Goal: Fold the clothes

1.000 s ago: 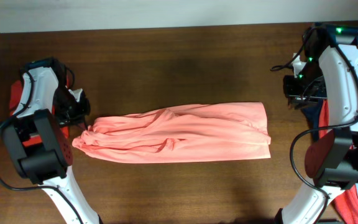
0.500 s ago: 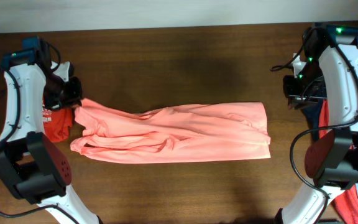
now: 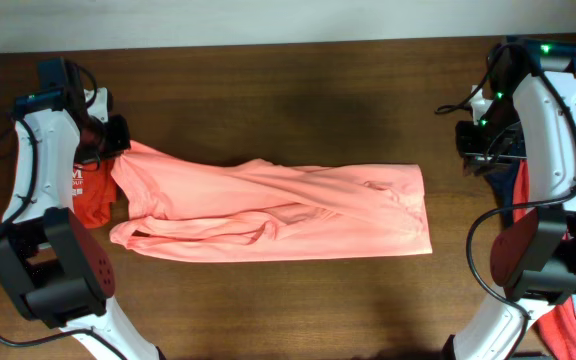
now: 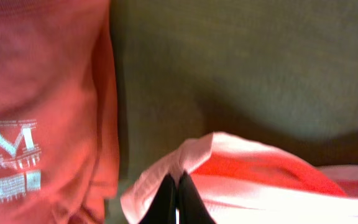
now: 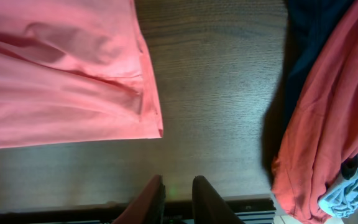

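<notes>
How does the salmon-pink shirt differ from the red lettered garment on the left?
The salmon-pink shirt is plain; the red garment bears white lettering. The shirt lies stretched across the table, a corner pinched by the left hand; the red garment lies free, ungripped. Both are fabric.

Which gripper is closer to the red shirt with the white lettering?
Left. The left gripper, shut on the salmon-pink shirt, is right beside the red lettered shirt. The right gripper sits across the table, beyond that shirt's far end.

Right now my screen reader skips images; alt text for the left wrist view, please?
The left gripper pinches an edge of the salmon-pink shirt over the dark table; a red shirt with white lettering lies alongside.
</notes>
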{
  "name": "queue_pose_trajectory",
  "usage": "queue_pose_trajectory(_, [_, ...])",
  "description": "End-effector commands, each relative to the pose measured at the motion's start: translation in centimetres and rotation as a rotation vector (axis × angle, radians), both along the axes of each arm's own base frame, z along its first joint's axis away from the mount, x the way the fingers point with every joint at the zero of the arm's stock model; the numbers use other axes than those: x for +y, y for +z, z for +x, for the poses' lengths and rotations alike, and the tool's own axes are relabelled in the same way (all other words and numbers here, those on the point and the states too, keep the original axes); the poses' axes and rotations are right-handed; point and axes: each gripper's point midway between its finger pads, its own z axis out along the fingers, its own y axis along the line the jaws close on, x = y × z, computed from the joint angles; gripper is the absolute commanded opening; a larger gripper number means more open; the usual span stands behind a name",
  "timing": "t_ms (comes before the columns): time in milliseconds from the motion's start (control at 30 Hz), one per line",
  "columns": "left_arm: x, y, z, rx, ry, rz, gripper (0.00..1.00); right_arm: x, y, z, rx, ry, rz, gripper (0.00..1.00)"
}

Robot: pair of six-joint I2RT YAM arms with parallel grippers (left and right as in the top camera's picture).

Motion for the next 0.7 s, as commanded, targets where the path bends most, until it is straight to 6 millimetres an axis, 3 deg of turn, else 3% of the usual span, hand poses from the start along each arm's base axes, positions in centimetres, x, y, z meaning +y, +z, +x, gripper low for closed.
queue_pose_trajectory(0, [0.5, 0.3, 0.6, -0.027, 0.012, 0.016, 0.01, -0.5, 1.1, 0.0, -0.031, -0.012, -0.022, 0.21])
queue_pose_trajectory(167, [-0.5, -0.2, -0.8, 0.037, -0.004, 0.001, 0.01, -0.5, 1.1, 0.1, -0.035, -0.012, -0.023, 0.21])
queue_pose_trajectory(367, [-1.7, -1.2, -1.1, 0.057, -0.109, 0.027, 0.02, -0.5, 1.1, 0.1, -0.036, -0.012, -0.023, 0.21])
queue_pose_trajectory(667, [0.8, -1.5, -1.9, 0.108, -0.113, 0.184, 0.04, -0.5, 1.1, 0.1, -0.035, -0.012, -0.022, 0.21])
